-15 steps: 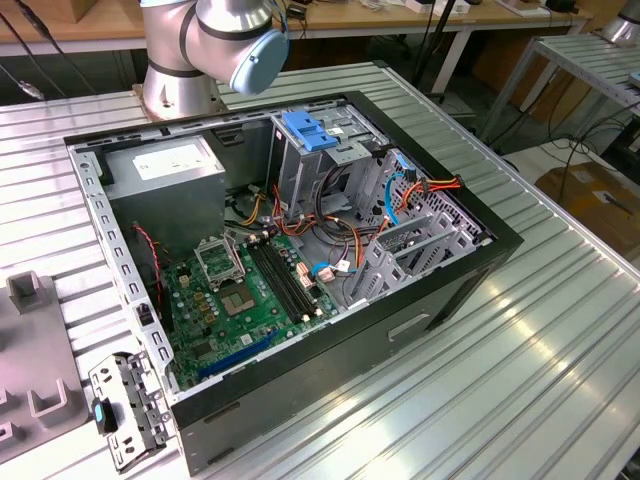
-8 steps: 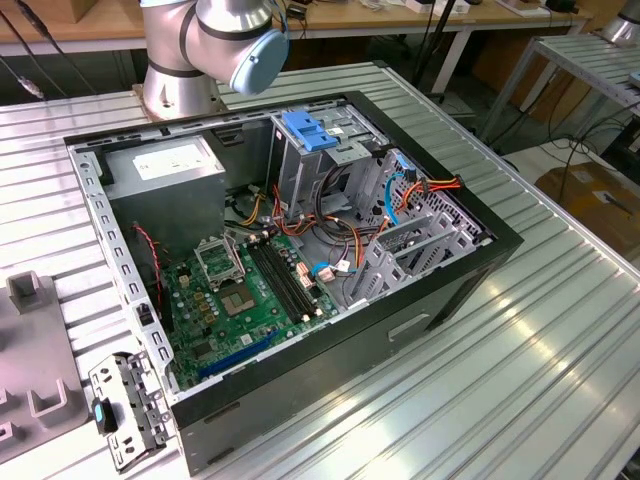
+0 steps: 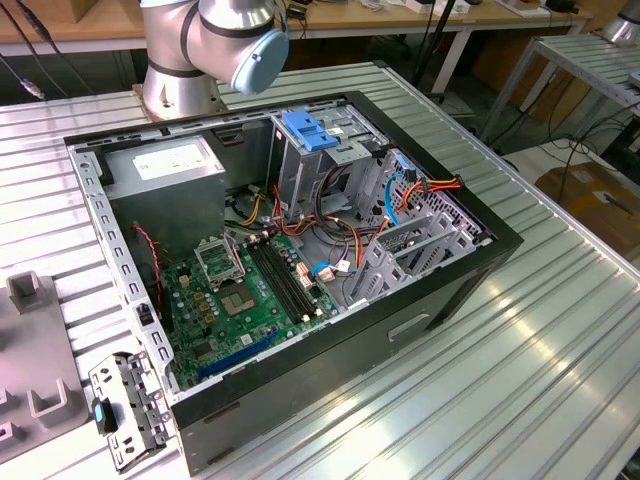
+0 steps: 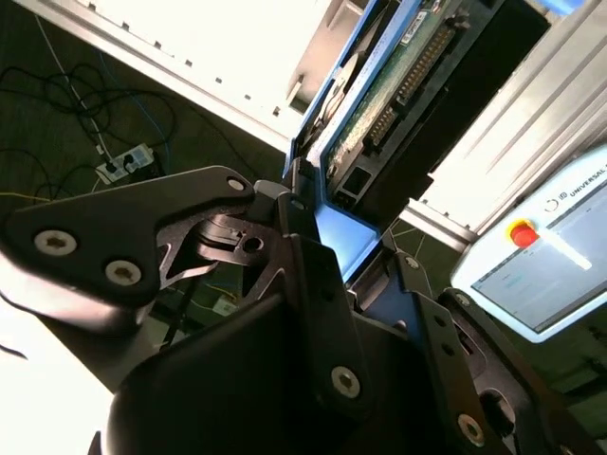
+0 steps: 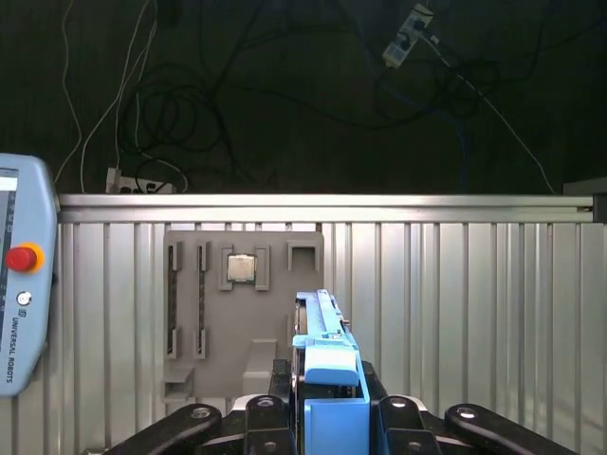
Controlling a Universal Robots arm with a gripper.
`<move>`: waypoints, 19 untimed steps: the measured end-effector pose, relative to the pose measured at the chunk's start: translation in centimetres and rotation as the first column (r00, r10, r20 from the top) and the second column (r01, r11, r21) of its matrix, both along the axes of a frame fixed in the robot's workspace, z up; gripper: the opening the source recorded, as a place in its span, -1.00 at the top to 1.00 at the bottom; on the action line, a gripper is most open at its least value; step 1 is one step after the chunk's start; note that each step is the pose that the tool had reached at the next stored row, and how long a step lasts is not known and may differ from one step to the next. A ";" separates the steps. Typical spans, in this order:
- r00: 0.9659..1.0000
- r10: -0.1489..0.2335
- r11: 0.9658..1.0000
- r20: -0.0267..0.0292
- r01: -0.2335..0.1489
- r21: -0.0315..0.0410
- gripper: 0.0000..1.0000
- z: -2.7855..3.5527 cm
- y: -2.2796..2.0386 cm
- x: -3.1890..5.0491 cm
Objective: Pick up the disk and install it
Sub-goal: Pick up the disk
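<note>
In both wrist views my gripper (image 5: 327,422) (image 4: 334,242) is shut on the disk (image 5: 326,355), holding it on edge. Its bright blue carrier rail sticks out past the black fingers (image 5: 266,414) in the first wrist view. The second wrist view shows the disk's (image 4: 394,81) green circuit-board face framed by blue rails, reaching away from the black gripper links. The held disk hangs above the ribbed metal table (image 5: 455,303), away from the open computer case (image 3: 470,265) that the exterior view shows.
Inside the case are a tall metal cage with a blue latch (image 3: 311,131), a green motherboard (image 3: 250,290) and loose cables. A grey fixture plate (image 5: 243,313) carrying a small chip lies below the gripper. A teach pendant (image 5: 21,313) rests beside it. The arm's base (image 3: 190,55) stands behind the case.
</note>
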State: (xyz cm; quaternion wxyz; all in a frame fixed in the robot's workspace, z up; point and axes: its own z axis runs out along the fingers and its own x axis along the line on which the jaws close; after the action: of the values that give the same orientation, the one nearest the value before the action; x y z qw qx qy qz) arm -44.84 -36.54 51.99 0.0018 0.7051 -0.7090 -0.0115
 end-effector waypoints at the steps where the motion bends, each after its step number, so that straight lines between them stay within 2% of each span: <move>1: 1.000 0.000 1.000 0.000 0.000 0.000 0.26 0.00 0.00 0.20; 10: 1.000 0.000 1.000 0.000 0.000 0.000 0.26 -0.04 0.00 1.37; 19: 1.000 0.000 1.000 0.000 0.000 0.000 0.26 -0.15 -0.01 1.69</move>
State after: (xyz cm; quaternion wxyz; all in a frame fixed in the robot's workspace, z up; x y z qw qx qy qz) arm -43.15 -36.55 51.84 0.0017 0.7051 -0.7090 -0.0115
